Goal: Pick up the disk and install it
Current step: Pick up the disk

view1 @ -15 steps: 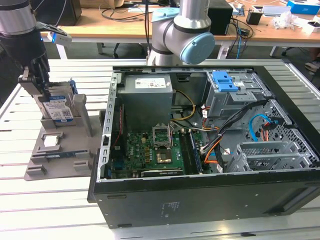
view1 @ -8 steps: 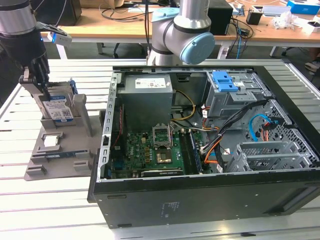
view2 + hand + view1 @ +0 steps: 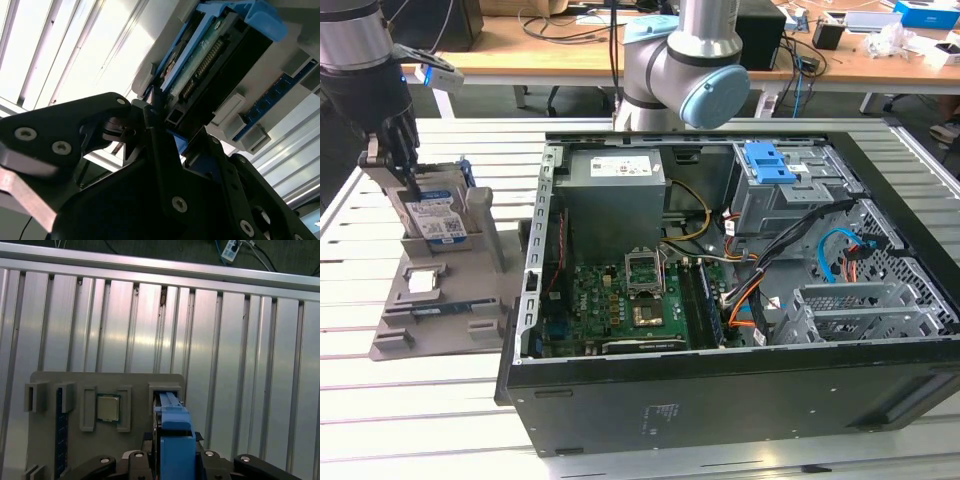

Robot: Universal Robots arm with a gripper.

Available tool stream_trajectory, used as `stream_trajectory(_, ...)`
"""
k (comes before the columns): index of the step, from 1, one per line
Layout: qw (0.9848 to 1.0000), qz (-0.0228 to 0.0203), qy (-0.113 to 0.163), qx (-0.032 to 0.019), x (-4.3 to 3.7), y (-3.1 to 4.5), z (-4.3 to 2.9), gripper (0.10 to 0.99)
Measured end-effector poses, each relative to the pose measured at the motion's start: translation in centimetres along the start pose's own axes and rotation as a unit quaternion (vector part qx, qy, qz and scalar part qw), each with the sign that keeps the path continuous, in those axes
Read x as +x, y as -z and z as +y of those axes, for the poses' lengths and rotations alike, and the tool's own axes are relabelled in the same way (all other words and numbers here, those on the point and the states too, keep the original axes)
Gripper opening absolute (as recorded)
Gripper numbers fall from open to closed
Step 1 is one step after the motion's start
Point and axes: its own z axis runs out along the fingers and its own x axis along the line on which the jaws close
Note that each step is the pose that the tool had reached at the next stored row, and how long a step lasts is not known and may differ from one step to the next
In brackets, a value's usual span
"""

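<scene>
The disk, a silver drive with a blue-and-white label in a blue carrier, stands on edge in a slot of the grey holder at the exterior view's left. My gripper reaches down onto its top edge. In the first wrist view the blue carrier sits between the black fingers of my gripper, which press against both its sides. The second wrist view shows the disk's connector edge just beyond my gripper.
The open computer case lies to the exterior view's right, with a motherboard and a blue-topped grey drive cage inside. The arm's base stands behind the case. A small square chip rests in the holder beside the disk.
</scene>
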Motion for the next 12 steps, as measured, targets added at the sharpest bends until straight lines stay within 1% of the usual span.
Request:
stream_trajectory(6,1.0,0.0,0.0,0.0001,0.0,-0.02,0.0,0.369)
stream_trajectory(7,1.0,-0.0002,0.0,0.0003,-0.01,0.11,0.0,0.369)
stream_trajectory(9,1.0,0.0,0.0,0.0,-0.01,0.62,0.02,0.369)
stream_trajectory(11,1.0,0.0,0.0,0.0001,-0.07,1.52,0.05,0.369)
stream_trajectory(12,1.0,0.0,0.0,0.0,-0.09,1.84,0.06,0.369)
